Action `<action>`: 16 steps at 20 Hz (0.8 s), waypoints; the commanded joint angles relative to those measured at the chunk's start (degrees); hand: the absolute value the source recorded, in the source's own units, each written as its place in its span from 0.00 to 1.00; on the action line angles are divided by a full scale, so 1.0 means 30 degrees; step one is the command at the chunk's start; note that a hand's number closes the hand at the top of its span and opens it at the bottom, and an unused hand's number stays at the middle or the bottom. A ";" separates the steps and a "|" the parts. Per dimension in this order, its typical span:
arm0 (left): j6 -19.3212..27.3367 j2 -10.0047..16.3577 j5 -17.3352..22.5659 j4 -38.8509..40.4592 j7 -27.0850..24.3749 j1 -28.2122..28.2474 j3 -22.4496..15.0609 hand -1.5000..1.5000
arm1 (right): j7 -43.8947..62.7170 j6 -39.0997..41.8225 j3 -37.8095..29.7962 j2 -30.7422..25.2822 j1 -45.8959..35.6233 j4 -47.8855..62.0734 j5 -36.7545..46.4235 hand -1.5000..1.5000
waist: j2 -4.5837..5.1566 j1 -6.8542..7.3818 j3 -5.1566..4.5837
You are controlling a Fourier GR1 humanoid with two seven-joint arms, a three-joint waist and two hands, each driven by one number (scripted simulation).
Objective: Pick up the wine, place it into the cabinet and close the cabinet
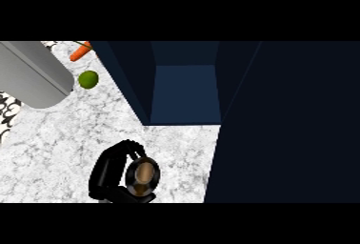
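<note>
Marbled white bench (56, 157); a large grey object stands in the upper-left corner. Carrot (81, 51) and lime (88, 79) lie just beside it. Lower centre: left hand (109, 174), fingers (128, 144) curled round the wine (143, 174), outside the open dark-blue cabinet (184, 90); cabinet door (281, 143) at right

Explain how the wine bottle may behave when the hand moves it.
The wine bottle looks round from above, so it would probably roll if laid down. The left hand curls round it upright; set down carelessly, it may tip.
</note>
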 commanded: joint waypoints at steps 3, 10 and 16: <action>0.2964 -0.0054 -0.0214 -0.0167 -0.0507 -0.0539 -0.1782 1.00 | 0.0479 -0.0120 0.0545 0.0006 0.1099 -0.3427 0.0665 0.00 | 0.0111 -0.0076 -0.0024; 0.6796 -0.0055 -0.0278 -0.1751 0.2037 -0.2301 -0.2574 1.00 | -0.0390 0.0001 0.0503 -0.0708 0.2504 -0.3720 0.0314 0.00 | 0.0100 -0.0136 -0.0012; 0.7507 -0.0051 -0.1190 -0.0427 0.2601 -0.3883 -0.2342 1.00 | -0.1150 0.0297 -0.0134 -0.1349 0.3501 -0.3891 -0.0335 0.00 | 0.0116 -0.0122 -0.0004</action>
